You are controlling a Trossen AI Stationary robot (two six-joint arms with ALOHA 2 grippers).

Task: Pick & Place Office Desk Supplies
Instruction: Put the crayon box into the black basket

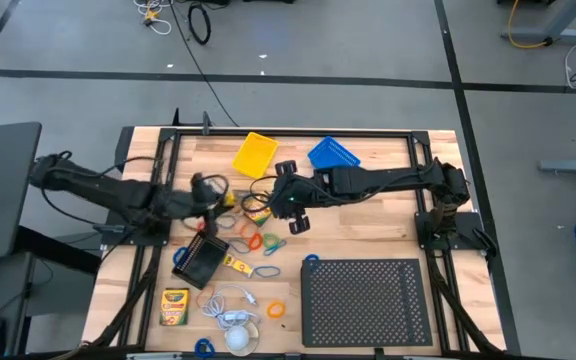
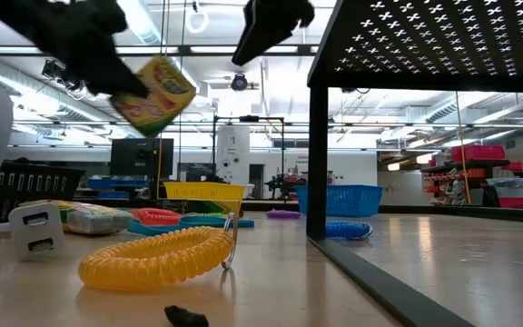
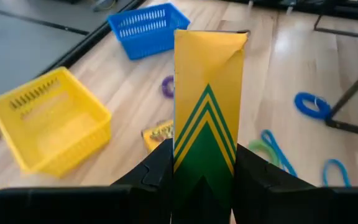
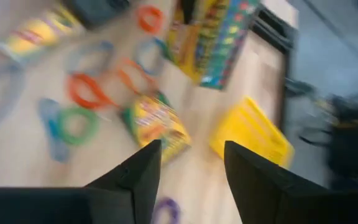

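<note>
The left gripper (image 1: pixel 211 190) is lifted off the table a little short of the yellow basket (image 1: pixel 255 153), and its fingers (image 3: pixel 157 165) are clamped on a yellow-and-green crayon box (image 3: pixel 207 112), which stands up between them in its wrist view. In the low view that same box (image 2: pixel 152 94) hangs tilted in the air, clear of everything on the wood. So this looks like the carry step: the box is picked up and now has to go somewhere, most likely into the yellow basket, which sits just ahead of it with the blue basket (image 1: pixel 333 154) beside that. The next move seems to ask for bringing the box over the basket's rim and only then letting go, since a tall box dropped at an angle could catch the edge and tip out.

Further right, the right gripper (image 1: pixel 286 205) hovers high over the pile of supplies in front of the yellow basket. Its fingers stand apart with nothing between them, and below them in its wrist view lies another crayon box (image 4: pixel 155 126) among coloured loops, an orange loop (image 4: pixel 86 91) and a green loop (image 4: pixel 78 124) nearest. I'd guess it has to settle on one piece and close on it, keeping clear of the left arm, which works close by
</note>
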